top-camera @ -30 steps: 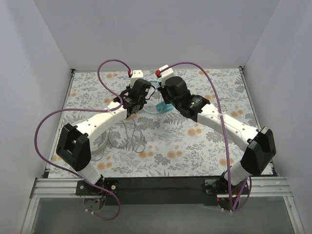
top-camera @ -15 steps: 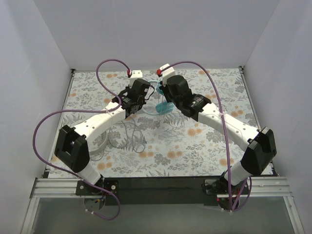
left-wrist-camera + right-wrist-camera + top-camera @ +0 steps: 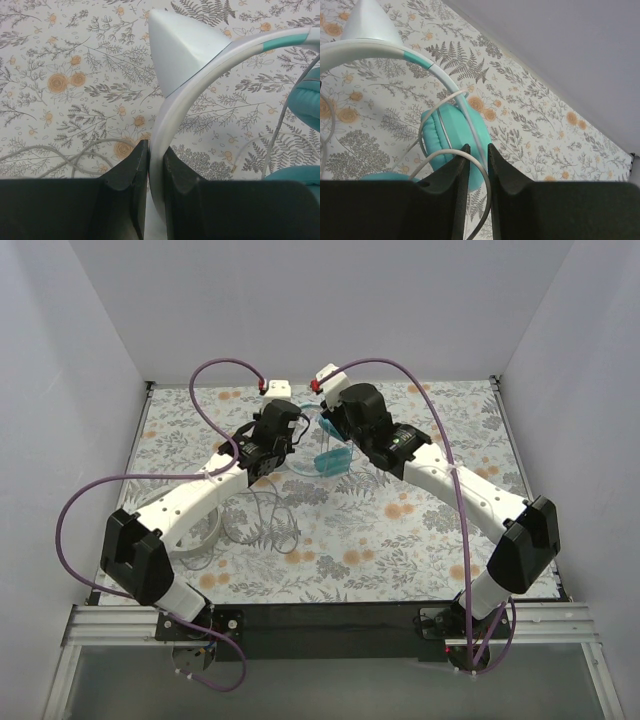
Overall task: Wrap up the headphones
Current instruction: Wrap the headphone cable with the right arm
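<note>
A tabletop (image 3: pixel 400 530) printed with grey ferns and orange blossoms spreads beneath the left claw (image 3: pixel 152 150) and the right claw (image 3: pixel 476 150). Just beyond both claws, a plain pale back wall (image 3: pixel 320 310) rises from the table's far edge. A left wall (image 3: pixel 60 390) stands well out from the left claw, and a right wall (image 3: pixel 590 390) well out from the right. At the table's near edge, a black strip (image 3: pixel 320 625) runs between aluminium rails (image 3: pixel 110 625). The light is soft and even.

Left fingers (image 3: pixel 127 172) and right fingers (image 3: pixel 451 175) both pinched close
</note>
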### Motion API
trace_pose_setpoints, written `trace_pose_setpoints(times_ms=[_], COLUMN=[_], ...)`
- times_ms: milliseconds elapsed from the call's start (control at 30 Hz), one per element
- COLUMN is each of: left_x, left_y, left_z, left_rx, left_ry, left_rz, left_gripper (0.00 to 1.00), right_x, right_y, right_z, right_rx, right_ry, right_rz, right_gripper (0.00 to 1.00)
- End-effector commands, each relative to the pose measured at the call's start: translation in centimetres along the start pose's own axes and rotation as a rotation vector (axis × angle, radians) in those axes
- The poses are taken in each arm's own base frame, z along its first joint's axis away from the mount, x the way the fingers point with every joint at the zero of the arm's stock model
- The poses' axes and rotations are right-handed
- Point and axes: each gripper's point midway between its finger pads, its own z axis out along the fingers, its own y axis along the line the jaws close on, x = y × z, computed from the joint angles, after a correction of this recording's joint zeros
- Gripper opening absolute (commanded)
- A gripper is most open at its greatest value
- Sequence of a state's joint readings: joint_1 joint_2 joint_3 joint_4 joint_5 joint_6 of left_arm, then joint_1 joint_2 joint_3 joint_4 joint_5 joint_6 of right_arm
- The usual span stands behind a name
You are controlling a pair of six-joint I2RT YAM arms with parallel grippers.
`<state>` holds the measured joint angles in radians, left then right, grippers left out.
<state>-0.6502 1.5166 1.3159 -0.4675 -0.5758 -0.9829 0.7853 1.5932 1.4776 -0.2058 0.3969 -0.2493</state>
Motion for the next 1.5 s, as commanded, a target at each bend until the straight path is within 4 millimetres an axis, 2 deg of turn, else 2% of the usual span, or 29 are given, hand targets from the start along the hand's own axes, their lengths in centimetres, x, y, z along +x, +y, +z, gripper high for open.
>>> trace_pose_setpoints(times_ms=[0, 200, 433, 733, 933, 1133, 1333, 1467], left_x=[-2.9, -3.0, -2.7, -2.2, -1.8, -1.0, -1.2, -1.6], left_y=[-0.1, -0.9, -1.4, -2.3, -2.9, -3.7, -3.7, -3.7], left_z=[-2.4, -3.1, -4.0, -5.0, -5.0, -4.5, -4.6, -5.5], left_rx=[0.063, 0.129, 0.19, 0.272, 0.306, 0.326, 0.326, 0.35], left_ry=[-0.083, -0.071, -0.061, -0.049, -0.027, 0.005, 0.005, -0.008], left_rz=[-0.031, -0.007, 0.011, 0.018, 0.025, 0.034, 0.017, -0.005], left_gripper=[0.0, 0.0, 0.0, 0.0, 0.0, 0.0, 0.0, 0.0], right_x=[-3.4, -4.0, -4.5, -3.6, -3.4, -4.0, -2.5, -1.6], right_y=[-1.8, -2.1, -2.4, -2.8, -2.8, -2.9, -3.8, -4.6], right_z=[-0.6, -0.6, -0.3, 0.7, 0.9, 1.1, 1.6, 1.5], right_rx=[0.012, -0.032, -0.063, -0.111, -0.115, -0.122, -0.094, -0.107], right_ry=[-0.092, -0.121, -0.133, -0.116, -0.106, -0.098, -0.056, -0.059], right_rz=[-0.042, -0.056, -0.088, -0.099, -0.106, -0.117, -0.115, -0.059], right_gripper=[0.27, 0.27, 0.23, 0.16, 0.15, 0.15, 0.14, 0.14])
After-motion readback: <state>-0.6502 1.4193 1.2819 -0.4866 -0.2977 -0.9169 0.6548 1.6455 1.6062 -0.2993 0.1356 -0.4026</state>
